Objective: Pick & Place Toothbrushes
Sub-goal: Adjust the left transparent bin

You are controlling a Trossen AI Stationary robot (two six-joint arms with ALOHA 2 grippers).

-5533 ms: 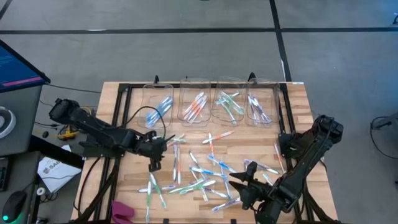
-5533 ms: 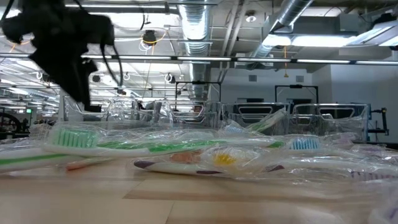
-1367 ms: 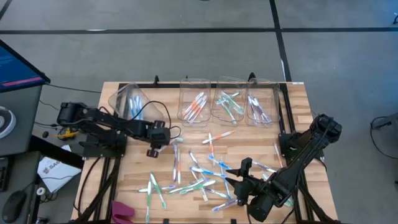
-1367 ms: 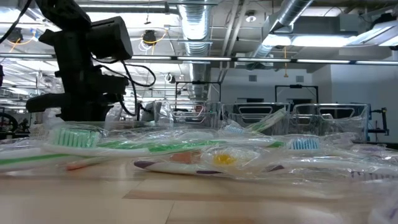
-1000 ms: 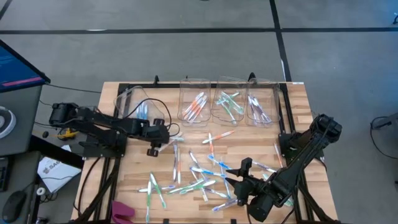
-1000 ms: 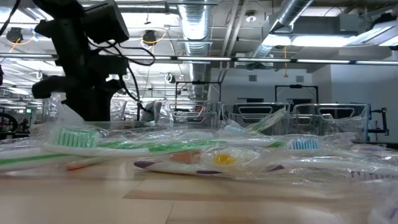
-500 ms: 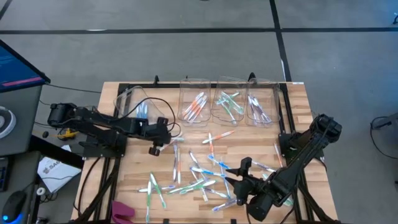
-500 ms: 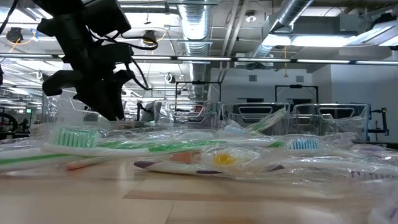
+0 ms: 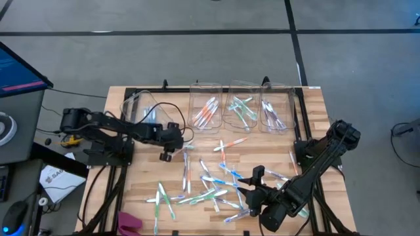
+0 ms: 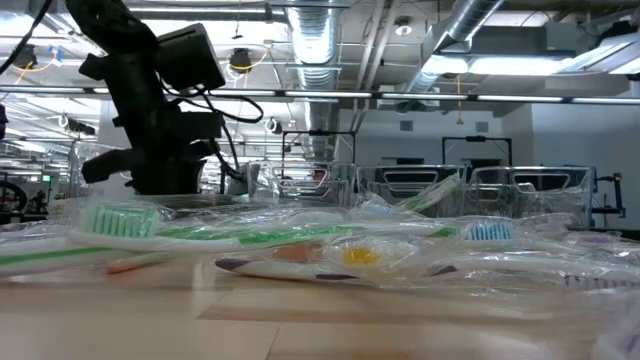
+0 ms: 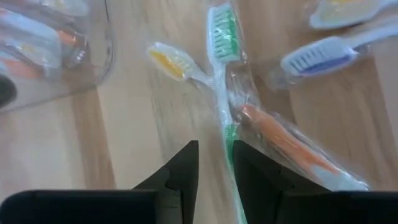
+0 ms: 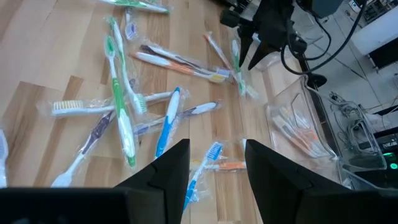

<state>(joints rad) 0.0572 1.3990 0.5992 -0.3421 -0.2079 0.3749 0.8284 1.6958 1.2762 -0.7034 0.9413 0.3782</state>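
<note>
From above, the toothbrushes [image 9: 210,180] lie scattered across the middle of the table [image 9: 308,105], with more in the clear bins [image 9: 239,108] along the upper centre. The left gripper [image 9: 172,153] sits left of centre; only its wrist view shows its jaws narrowly parted, empty, over a green toothbrush [image 11: 222,93]. The right gripper [image 9: 252,187], lower right, has jaws moderately apart, holding nothing.
</note>
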